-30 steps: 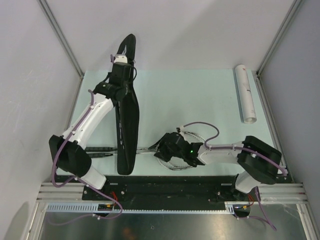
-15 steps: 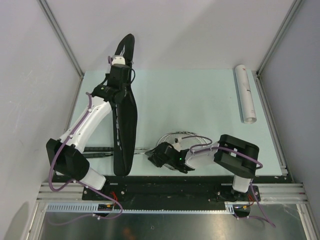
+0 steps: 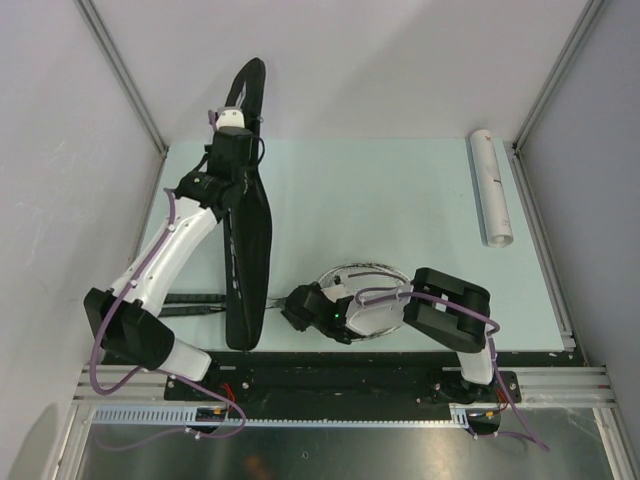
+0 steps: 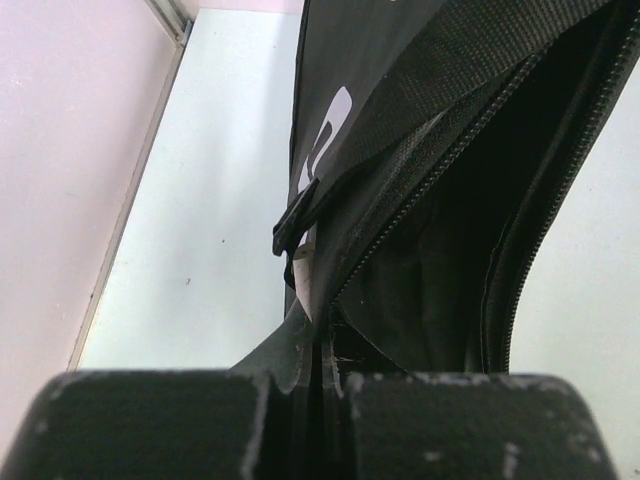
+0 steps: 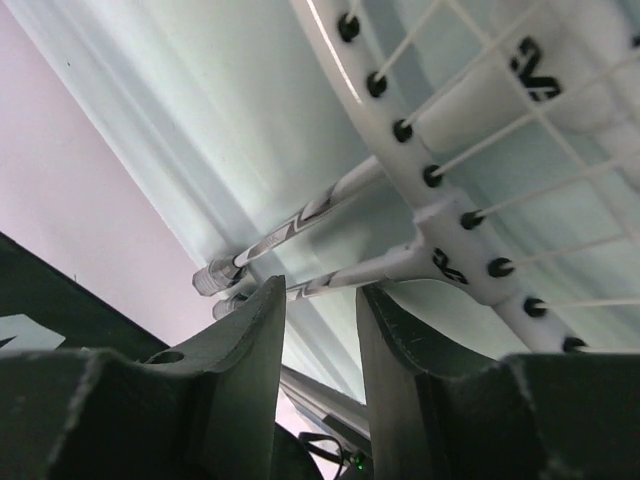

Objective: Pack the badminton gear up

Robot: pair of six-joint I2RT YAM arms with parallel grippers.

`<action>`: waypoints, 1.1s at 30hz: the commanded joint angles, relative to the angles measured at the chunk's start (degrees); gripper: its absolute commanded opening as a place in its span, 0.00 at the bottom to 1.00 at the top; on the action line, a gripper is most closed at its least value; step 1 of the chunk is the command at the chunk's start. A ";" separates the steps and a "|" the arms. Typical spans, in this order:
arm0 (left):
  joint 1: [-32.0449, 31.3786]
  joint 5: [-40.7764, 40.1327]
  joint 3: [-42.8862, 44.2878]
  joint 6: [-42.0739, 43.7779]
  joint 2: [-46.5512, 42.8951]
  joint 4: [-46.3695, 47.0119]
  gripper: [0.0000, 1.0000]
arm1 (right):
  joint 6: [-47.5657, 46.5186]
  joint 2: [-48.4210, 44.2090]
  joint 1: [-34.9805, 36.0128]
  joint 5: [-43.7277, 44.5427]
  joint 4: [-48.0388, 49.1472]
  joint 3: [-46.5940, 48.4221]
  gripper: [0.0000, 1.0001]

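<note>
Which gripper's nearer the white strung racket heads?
Right. The right gripper sits at a shaft beside the white strung racket heads; the left gripper is well away, shut on the long black fabric bag.

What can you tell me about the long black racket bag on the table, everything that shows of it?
The long black fabric racket bag lies lengthwise on the left of the pale green table, tapering, near end by the front edge, far end raised past the far edge. It bears white lettering and a woven texture; its zip stands open on a dark inside. The left gripper, shut, pinches its edge. Two white racket shafts reach its near end.
</note>
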 commanded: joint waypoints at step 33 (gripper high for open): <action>1.91 -3.58 -1.20 4.52 -3.94 6.11 0.00 | -16.77 -14.48 -0.40 20.55 -20.44 5.21 0.00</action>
